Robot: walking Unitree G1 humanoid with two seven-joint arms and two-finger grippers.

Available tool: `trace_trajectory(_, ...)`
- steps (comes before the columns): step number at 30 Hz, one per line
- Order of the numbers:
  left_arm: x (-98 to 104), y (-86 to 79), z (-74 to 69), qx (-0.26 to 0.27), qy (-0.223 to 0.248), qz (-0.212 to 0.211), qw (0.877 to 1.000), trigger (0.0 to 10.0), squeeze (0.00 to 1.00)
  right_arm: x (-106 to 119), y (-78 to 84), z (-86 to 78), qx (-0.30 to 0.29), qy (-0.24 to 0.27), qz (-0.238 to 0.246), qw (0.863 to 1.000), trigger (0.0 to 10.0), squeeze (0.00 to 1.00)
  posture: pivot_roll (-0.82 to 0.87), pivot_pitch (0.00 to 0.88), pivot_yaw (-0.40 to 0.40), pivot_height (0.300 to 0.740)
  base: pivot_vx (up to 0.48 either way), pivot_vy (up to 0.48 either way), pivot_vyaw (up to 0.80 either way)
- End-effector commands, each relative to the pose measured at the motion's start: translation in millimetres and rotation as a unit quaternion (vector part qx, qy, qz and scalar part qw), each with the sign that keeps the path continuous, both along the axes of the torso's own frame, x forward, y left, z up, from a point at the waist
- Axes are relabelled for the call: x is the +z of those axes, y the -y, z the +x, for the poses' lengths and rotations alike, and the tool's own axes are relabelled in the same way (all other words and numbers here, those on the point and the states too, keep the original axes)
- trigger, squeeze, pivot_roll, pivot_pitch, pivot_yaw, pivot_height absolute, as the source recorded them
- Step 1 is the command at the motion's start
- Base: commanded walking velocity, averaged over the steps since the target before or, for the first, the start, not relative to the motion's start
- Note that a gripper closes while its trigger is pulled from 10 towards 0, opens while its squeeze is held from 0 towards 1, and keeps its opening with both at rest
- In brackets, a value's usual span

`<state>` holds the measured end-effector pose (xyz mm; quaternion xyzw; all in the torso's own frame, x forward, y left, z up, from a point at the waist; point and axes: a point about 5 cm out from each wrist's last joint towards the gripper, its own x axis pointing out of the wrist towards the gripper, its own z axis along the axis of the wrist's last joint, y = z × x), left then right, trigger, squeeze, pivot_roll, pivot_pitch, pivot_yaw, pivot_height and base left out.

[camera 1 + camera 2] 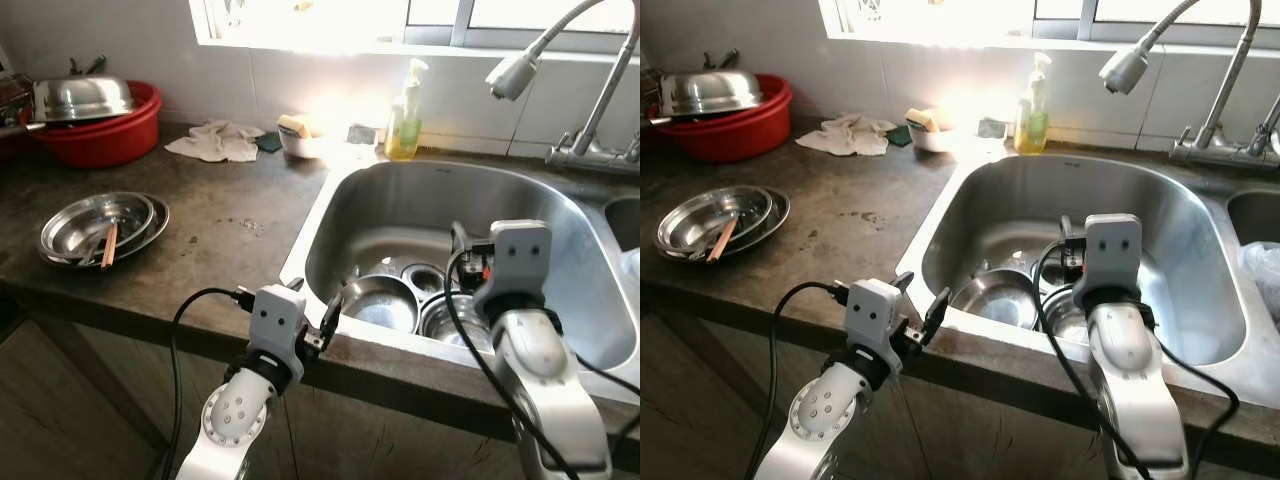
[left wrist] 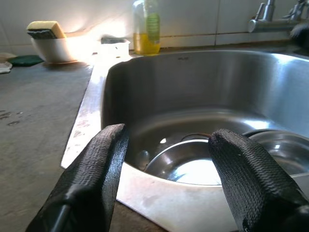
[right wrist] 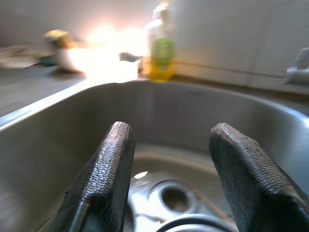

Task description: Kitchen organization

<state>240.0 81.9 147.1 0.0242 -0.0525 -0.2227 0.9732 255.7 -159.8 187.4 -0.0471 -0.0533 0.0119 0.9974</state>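
A steel sink (image 1: 318,215) is set into the dark counter. Two steel bowls lie at its bottom, one on the left (image 1: 381,301) and one on the right (image 1: 446,320), near the drain (image 3: 175,199). My left gripper (image 2: 166,140) is open at the sink's front rim (image 2: 159,195), pointing into the basin with nothing between its fingers. My right gripper (image 3: 169,137) is open and empty over the middle of the basin, above the bowls. In the eye views its wrist (image 1: 518,255) hides most of its fingers.
Stacked steel plates with chopsticks (image 1: 100,228) rest on the counter (image 1: 230,230) at left. Behind are a red basin with a steel lid (image 1: 100,125), a cloth (image 1: 215,140), a sponge in a white bowl (image 1: 297,133) and a soap bottle (image 1: 405,120). A faucet (image 1: 590,90) stands at right.
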Motion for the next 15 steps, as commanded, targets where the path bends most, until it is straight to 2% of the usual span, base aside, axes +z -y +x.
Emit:
trace_trajectory(1, -2, -0.2, -0.9, 0.0, -0.002, 0.0, 1.0, 10.0, 0.0, 9, -6.1, -5.1, 0.014, 0.034, -0.005, 0.999, 10.0, 0.0, 0.08, 0.0, -0.018, 0.74, 0.0, 0.0, 0.0)
trace_trajectory(4, -3, 1.0, -3.2, -0.002, -0.004, -0.002, 1.0, 10.0, 0.0, 9, -9.7, -8.6, 0.023, 0.044, -0.003, 0.999, 10.0, 0.0, 0.08, 0.0, -0.026, 0.74, 0.0, 0.0, 0.0)
trace_trajectory(9, -4, 0.1, -6.5, 0.002, -0.01, -0.004, 1.0, 10.0, 0.0, 4, -14.1, -11.6, 0.037, 0.033, 0.007, 0.999, 10.0, 0.0, 0.09, 0.0, -0.027, 0.74, 0.0, 0.0, 0.0)
trace_trajectory(14, -6, 0.5, -7.9, 0.002, -0.014, -0.005, 1.0, 10.0, 0.0, 5, -17.5, -9.4, 0.051, 0.038, 0.004, 0.998, 10.0, 0.0, 0.09, 0.0, -0.034, 0.74, 0.0, 0.0, 0.0)
trace_trajectory(15, -7, 0.7, -8.1, 0.002, -0.014, -0.003, 1.0, 10.0, 0.0, 5, -17.7, -8.6, 0.054, 0.04, -0.003, 0.998, 10.0, 0.0, 0.09, 0.0, -0.036, 0.74, 0.0, 0.364, 0.0)
